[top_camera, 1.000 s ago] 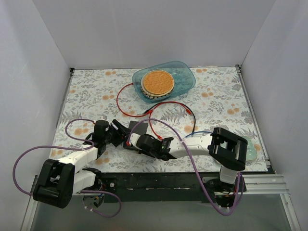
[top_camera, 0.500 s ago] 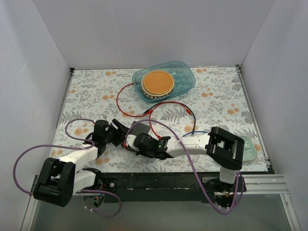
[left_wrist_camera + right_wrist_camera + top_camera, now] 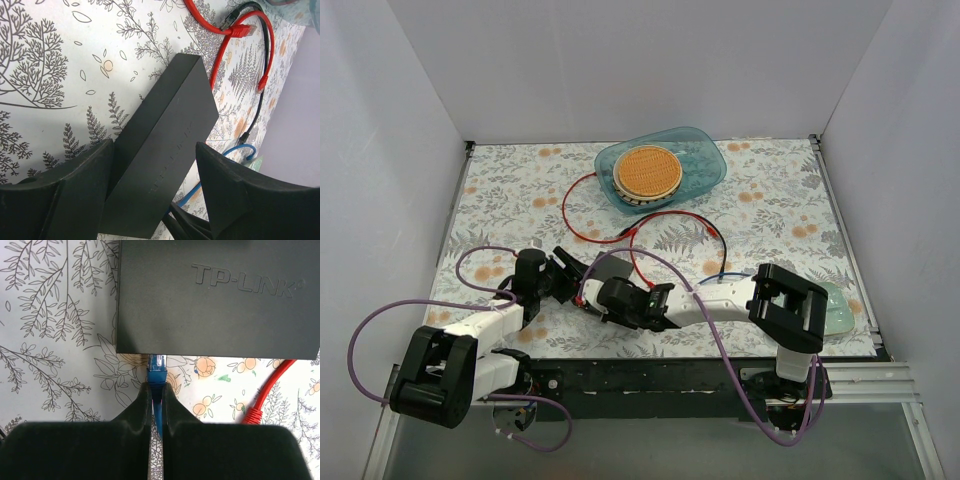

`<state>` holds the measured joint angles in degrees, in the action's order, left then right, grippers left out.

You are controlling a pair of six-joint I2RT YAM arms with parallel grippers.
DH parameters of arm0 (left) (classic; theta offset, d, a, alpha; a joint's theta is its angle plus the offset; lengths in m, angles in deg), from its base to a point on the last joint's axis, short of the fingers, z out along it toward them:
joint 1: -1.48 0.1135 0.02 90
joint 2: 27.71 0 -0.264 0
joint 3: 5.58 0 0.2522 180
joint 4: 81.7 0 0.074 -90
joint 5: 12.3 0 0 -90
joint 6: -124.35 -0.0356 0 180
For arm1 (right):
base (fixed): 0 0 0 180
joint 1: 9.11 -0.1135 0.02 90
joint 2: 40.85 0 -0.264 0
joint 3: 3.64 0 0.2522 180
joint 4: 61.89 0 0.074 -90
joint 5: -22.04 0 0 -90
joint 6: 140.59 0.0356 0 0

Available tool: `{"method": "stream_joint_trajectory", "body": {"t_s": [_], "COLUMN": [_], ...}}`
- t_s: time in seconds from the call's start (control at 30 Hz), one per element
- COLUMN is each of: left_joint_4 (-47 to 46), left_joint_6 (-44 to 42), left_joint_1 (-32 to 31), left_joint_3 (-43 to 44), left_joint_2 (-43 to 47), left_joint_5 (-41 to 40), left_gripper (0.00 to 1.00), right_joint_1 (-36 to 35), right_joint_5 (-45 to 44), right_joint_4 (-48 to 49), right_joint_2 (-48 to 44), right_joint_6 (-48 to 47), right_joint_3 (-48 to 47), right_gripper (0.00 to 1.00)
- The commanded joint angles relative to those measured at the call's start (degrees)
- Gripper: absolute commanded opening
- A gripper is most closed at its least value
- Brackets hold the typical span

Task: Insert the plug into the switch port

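From above: near the front left of the floral table [image 3: 500,190], the matte black switch [image 3: 608,266], loosely between the open fingers of the left gripper [image 3: 575,272] reaching in from the left. Pressed up to the switch's near edge from the right, the right gripper [image 3: 586,290], closed tight on a blue cable [image 3: 732,277]. Looping behind, a red cable [image 3: 567,212]. Farther back, a teal plastic tub [image 3: 705,165] holding a round orange woven disc [image 3: 648,172]. At the front right, half hidden by the right arm, a pale green pad [image 3: 841,305].

From the left wrist: the switch [image 3: 165,145] lying aslant between the two black fingers [image 3: 75,195] of the left gripper [image 3: 155,165], one by each long side. Beyond its far end, the red cable [image 3: 220,60] ending in a red connector [image 3: 242,31], a thin black cable [image 3: 256,107] and a curl of the blue cable [image 3: 242,150].

From the right wrist: the right gripper [image 3: 156,388] pinching the blue cable [image 3: 157,405] just behind the plug [image 3: 157,367], jaws nearly together. Clear plug tip touching the near edge of the switch [image 3: 215,295], lettered TP-LINK on top; impossible to tell whether seated in a port. Off to the right, the red cable [image 3: 267,387].
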<state>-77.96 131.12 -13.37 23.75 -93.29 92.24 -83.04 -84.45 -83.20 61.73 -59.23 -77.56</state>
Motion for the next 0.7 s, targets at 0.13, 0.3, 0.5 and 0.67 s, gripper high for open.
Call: {"method": "stream_joint_trajectory", "body": {"t_s": [0.13,0.3,0.5,0.67], "left_joint_4": [1.41,0.79,0.09,-0.35], "left_joint_6": [2.98,2.98,2.37,2.28], "left_joint_1": [-1.85,-1.85,-2.02,-2.64], "left_joint_3": [-2.39,-2.48,-2.04,-1.51], "left_joint_2": [1.69,1.25,0.02,-0.77], "left_joint_5": [11.47,12.26,13.31,13.84], "left_gripper": [0.64,0.6,0.52,0.51], "right_joint_1": [3.18,3.35,3.53,3.97], "right_joint_5": [-1.26,0.22,2.07,4.01], "right_joint_4": [17.22,16.69,16.69,15.29], "right_joint_2": [-3.0,-3.01,-2.66,-1.95], "right_joint_6": [3.2,2.23,1.26,1.17], "right_joint_3": [-2.94,-4.88,-7.16,-10.23], "right_gripper": [0.01,0.01,0.01,0.01]}}
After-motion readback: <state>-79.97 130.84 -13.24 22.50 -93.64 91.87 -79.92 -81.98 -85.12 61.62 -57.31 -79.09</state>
